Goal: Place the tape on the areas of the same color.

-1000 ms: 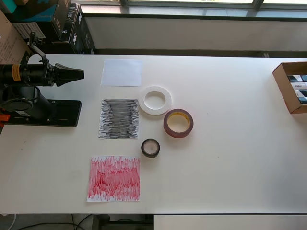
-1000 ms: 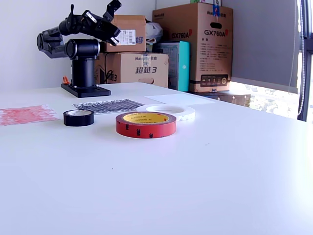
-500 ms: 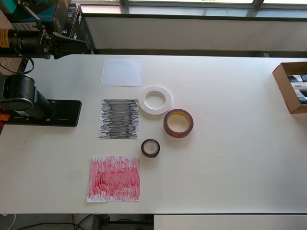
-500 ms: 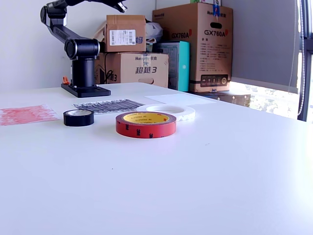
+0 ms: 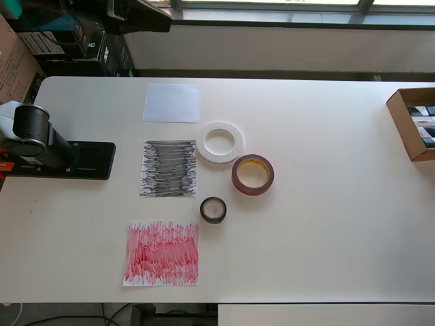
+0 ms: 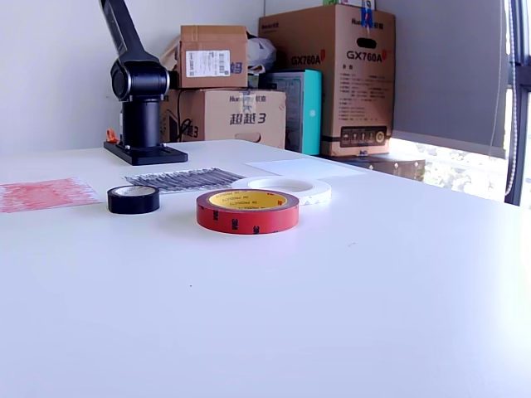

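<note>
Overhead view: white table [image 5: 340, 224] with three paper squares in a column on the view's left. Plain white sheet [image 5: 172, 102] at top, black-scribbled sheet [image 5: 168, 168] in the middle, red-scribbled sheet [image 5: 162, 252] at the bottom. White tape roll [image 5: 220, 142] flat just right of the black-scribbled sheet, off the white sheet. Maroon tape roll [image 5: 252, 174] with yellowish core just below and right of it, nearly touching. Small black tape roll [image 5: 213, 210] below those two, beside the lower right corner of the black-scribbled sheet, on bare table. No roll on any sheet. Arm base [image 5: 41, 146] at the view's left edge; gripper [image 5: 139, 15] dark against the top edge, beyond the table, finger spread impossible to tell. Open cardboard box [image 5: 412, 122] at the right edge.

Exterior view: maroon roll [image 6: 247, 210] nearest, white roll [image 6: 286, 188] behind it, black roll [image 6: 133, 199] toward the exterior view's left. Arm [image 6: 133, 70] rising out of frame, gripper cut off. Stacked cartons [image 6: 328, 75] behind.
</note>
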Tool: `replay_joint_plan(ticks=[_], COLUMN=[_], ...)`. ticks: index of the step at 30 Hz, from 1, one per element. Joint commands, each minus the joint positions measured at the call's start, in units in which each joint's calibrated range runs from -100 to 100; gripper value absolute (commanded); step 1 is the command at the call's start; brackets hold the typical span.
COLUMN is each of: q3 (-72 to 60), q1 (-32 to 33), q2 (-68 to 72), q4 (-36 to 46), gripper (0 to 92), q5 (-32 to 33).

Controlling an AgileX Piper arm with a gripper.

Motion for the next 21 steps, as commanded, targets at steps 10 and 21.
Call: replay_joint_plan(ticks=[10, 21], q3=[-22.90, -8.27], q1=[-1.79, -3.44], q2=[28.14, 32.45], q4=[27.68, 25.64], gripper=[0.6, 0.7], q5=[16.57, 11.50])
